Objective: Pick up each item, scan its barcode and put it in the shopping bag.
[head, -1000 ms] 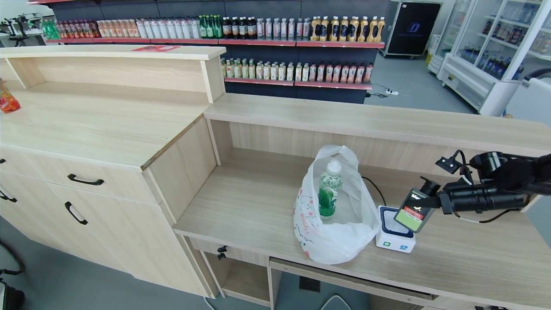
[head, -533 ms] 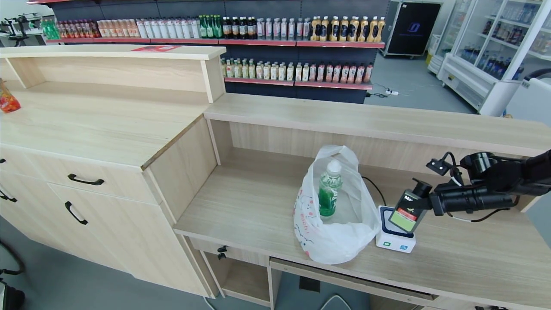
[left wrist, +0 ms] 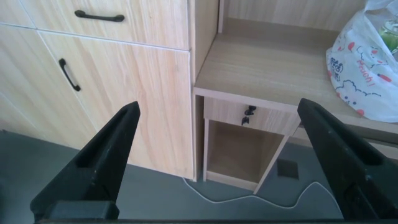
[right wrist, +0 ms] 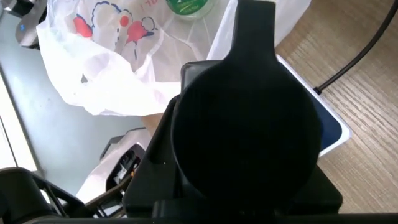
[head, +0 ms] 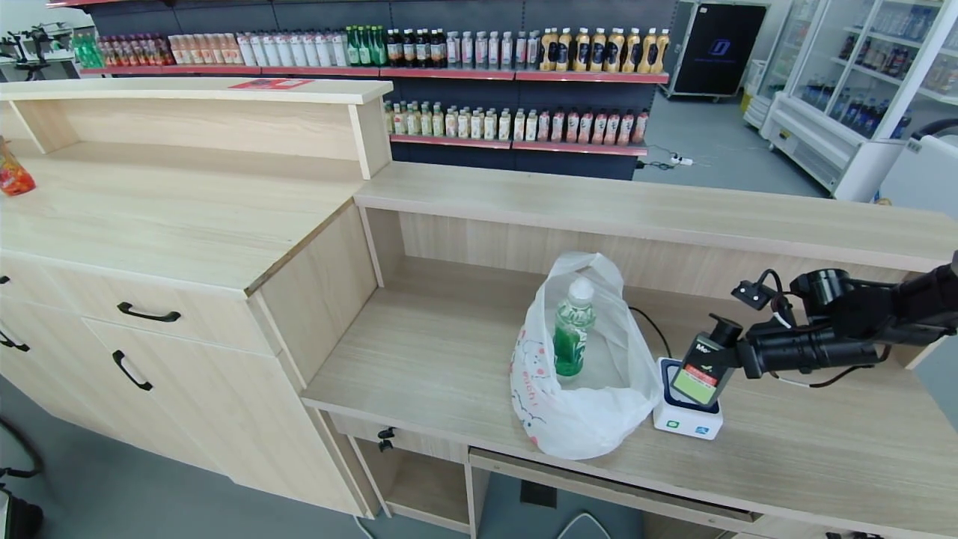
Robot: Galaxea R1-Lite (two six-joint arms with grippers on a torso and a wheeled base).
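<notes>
Now, head view, right claw (head: 737,350): clamped on the dark-capped bottle (head: 697,374), tilted just above the scanner (head: 685,425) at lower right
Centre, shopping bag (head: 576,427): on the table (head: 434,352), just left of the scanner — green bottle (head: 570,337) upright inside
Left wrist view, left claw (left wrist: 219,109): fingers (left wrist: 93,168) spread wide, shopping bag at upper right
Right wrist view, dark-capped bottle: mid-frame, scanner's blue top behind it
</notes>
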